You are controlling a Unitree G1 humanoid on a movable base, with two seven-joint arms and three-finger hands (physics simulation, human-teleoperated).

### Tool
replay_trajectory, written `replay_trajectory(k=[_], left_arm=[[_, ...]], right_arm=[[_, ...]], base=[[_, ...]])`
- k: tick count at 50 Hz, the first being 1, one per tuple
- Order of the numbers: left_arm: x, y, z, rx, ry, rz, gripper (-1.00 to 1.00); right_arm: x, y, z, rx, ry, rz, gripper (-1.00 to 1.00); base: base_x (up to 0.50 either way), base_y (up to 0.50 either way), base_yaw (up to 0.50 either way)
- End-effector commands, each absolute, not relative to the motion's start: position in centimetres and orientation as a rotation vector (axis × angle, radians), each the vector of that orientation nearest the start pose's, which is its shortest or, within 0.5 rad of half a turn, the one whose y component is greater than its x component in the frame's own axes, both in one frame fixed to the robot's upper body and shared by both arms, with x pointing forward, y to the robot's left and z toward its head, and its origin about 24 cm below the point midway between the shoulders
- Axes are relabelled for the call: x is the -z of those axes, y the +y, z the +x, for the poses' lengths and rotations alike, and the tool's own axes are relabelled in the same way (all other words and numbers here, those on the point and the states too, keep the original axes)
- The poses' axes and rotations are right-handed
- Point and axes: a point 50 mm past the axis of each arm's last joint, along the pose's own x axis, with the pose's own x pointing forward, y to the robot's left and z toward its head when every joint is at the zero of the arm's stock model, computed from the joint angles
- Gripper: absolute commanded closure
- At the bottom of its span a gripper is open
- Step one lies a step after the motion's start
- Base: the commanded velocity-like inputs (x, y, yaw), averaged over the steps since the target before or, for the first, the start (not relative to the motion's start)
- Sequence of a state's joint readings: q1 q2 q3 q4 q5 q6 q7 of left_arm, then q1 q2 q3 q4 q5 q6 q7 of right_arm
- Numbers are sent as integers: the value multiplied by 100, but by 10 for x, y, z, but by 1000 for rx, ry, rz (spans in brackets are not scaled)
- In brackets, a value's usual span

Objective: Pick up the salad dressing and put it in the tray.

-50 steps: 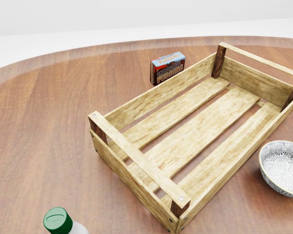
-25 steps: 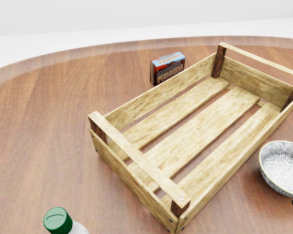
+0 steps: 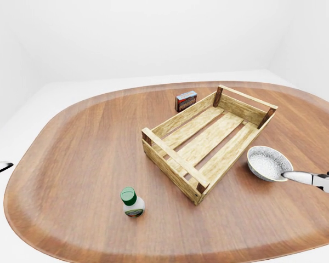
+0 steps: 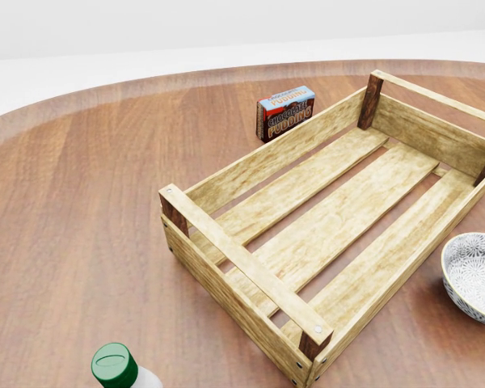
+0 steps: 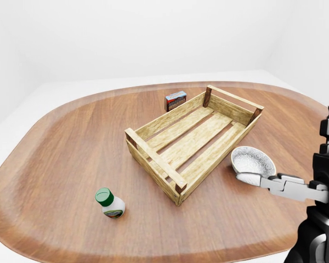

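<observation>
Nothing done yet — the salad dressing is standing upright on the table, well left of the empty tray. The right hand is reaching in empty, fingers extended, holding nothing — grasp and transfer both remaining.

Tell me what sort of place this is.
Probably a simulated tabletop test scene: a rounded brown wooden table in a bare white room, holding a slatted wooden tray and a green-capped salad dressing bottle.
</observation>
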State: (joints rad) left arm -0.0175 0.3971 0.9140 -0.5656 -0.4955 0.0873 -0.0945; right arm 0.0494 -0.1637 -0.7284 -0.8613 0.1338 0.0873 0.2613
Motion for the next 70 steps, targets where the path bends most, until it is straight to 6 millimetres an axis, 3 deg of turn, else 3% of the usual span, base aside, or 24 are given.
replay_trajectory(k=[1,7,14,32,39,50,61,70], left_arm=[[-242,331,144,-475,-795,146,-100],[-246,330,141,-462,-822,123,-100],[-249,332,137,-464,-841,114,-100],[-252,329,136,-455,-858,106,-100],[-250,330,137,-456,-849,107,-100],[-250,330,137,-458,-850,105,-100],[-248,330,139,-455,-838,104,-100],[-246,330,141,-453,-826,104,-100]], right_arm=[[-248,-243,151,238,-838,-450,-100],[-269,-209,188,55,-949,-424,-100],[-276,-175,223,-76,-954,-408,-100],[-283,-110,262,-304,-922,-438,-100],[-291,-83,266,-396,-940,-453,-100],[-271,-44,261,-549,-878,-476,-100],[-232,-12,249,-715,-739,-542,-100],[-198,0,235,-844,-605,-692,-100]], base=[[0,0,0],[0,0,0],[0,0,0],[0,0,0],[0,0,0],[0,0,0],[0,0,0],[0,0,0]])
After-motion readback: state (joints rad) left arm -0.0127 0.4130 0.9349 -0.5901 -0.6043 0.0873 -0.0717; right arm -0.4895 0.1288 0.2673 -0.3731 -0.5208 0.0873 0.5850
